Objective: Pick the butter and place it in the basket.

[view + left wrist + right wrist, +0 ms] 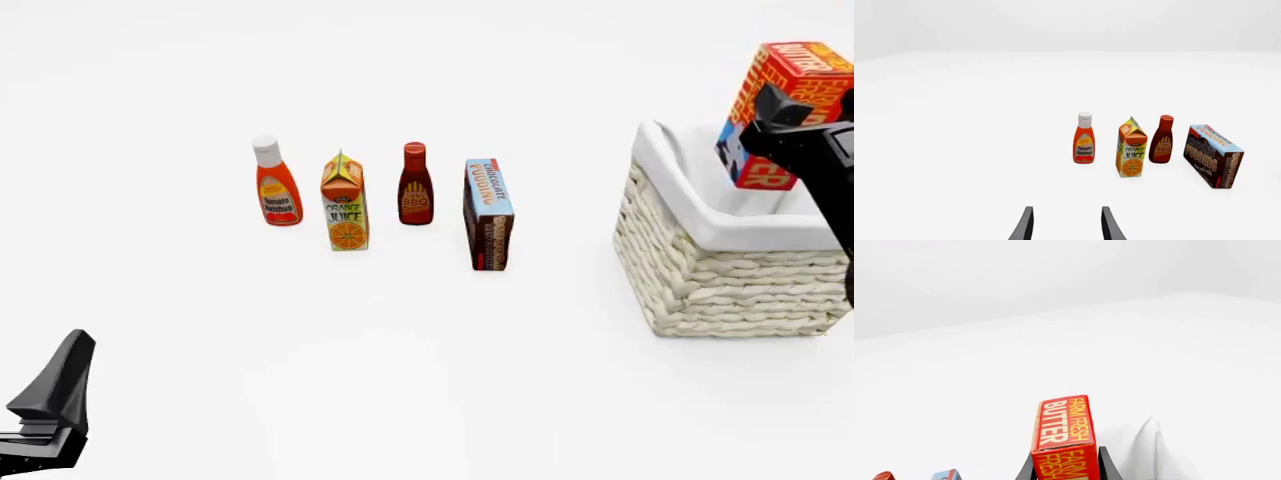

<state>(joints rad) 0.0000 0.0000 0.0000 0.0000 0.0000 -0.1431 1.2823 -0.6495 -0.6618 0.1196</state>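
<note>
Currently the pick is done and the placement is not. The butter (787, 105) is off the table, held aloft in the right gripper (787, 135), and in the front view it hangs above the basket (727, 275), over the far-right part of its white-lined opening. Judged from this, what is left is to lower the carton into the liner, let go and withdraw.

Right claw: closed on the butter. In the right wrist view the two dark fingers (1105, 462) stand on either side of the carton's lower end, pressed to its narrow sides, with the carton (1062, 432) rising upright beyond the fingertips, its "FARM FRESH BUTTER" lettering running lengthwise. The opening equals the carton's narrow width; nothing else touches the claw. Whether the basket rim lies directly beneath the claw cannot be confirmed from the wrist view, where only a pale fold shows just beside the right-hand finger.

Left claw: the left gripper (1066, 225) is empty, its fingers parted by a moderate gap, and touches nothing. It sits low and well apart from the work. Ahead of it, at a distance, stand the ketchup bottle (1084, 144), the orange juice carton (1131, 148), the BBQ sauce bottle (1162, 139) and the chocolate pudding box (1213, 156), all upright in a row and untouched.

Risk noted: if released from this height, the carton could tip against the rim.
</note>
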